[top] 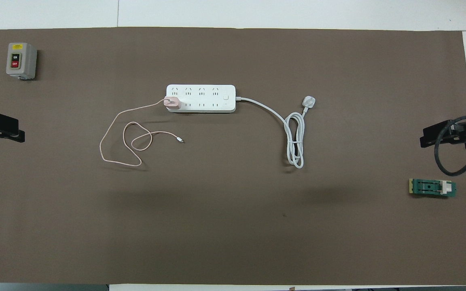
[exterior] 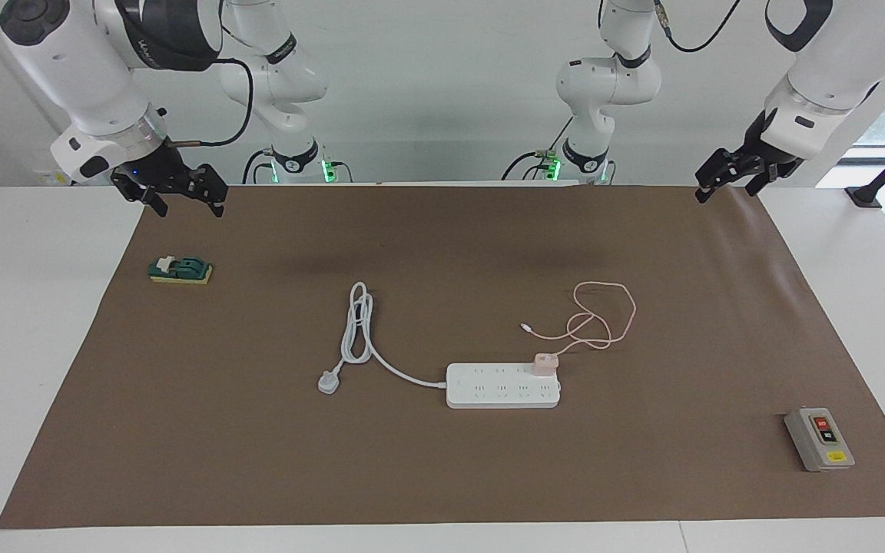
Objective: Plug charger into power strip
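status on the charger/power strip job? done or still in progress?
Looks done: the charger sits on the power strip at its end toward the left arm, apparently in a socket; seating depth can't be judged. Its pink cable lies loose on the mat nearer the robots. Nothing in hand: the left pincer and right pincer are open, empty, up at the mat's side edges. Nothing visibly left.

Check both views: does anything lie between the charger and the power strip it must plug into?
Nothing visible does. The charger already sits on the power strip, at the end toward the left arm, in the outlet row nearer the robots. Its pink cable trails away toward the robots, clear of the outlets.
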